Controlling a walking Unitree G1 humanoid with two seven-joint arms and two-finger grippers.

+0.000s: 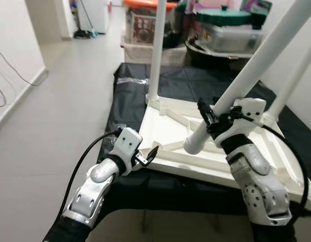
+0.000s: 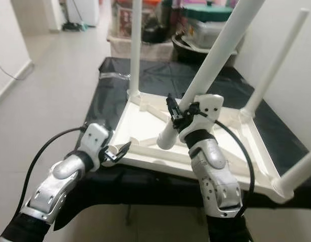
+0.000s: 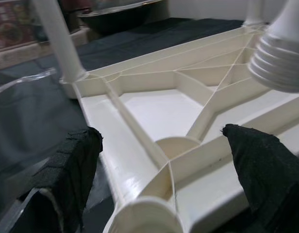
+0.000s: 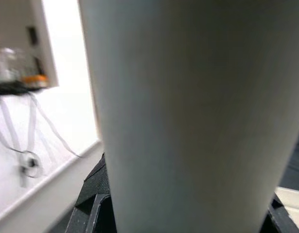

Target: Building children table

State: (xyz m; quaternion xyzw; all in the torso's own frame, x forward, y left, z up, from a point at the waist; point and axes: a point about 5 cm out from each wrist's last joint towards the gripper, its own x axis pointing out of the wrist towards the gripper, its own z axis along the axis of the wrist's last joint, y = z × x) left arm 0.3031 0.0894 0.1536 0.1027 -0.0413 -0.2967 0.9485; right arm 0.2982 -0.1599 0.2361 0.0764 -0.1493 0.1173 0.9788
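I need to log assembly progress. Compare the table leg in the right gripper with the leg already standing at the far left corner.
The held leg leans at a slant; the far-left leg stands upright. The held leg's threaded end hangs free above the tabletop; the far-left leg is seated in its corner socket. The right gripper clamps the held leg; nothing grips the far-left leg. Both are white, round plastic tubes.

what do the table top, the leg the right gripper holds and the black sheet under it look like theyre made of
Table top: likely moulded plastic, cream, semi-gloss; thin stiffening ribs and round sockets on its upturned underside.
Leg in the right gripper: probably the same plastic, smooth, with moulded threads at its end.
Black sheet: seemingly thin plastic film; it wrinkles and shines.
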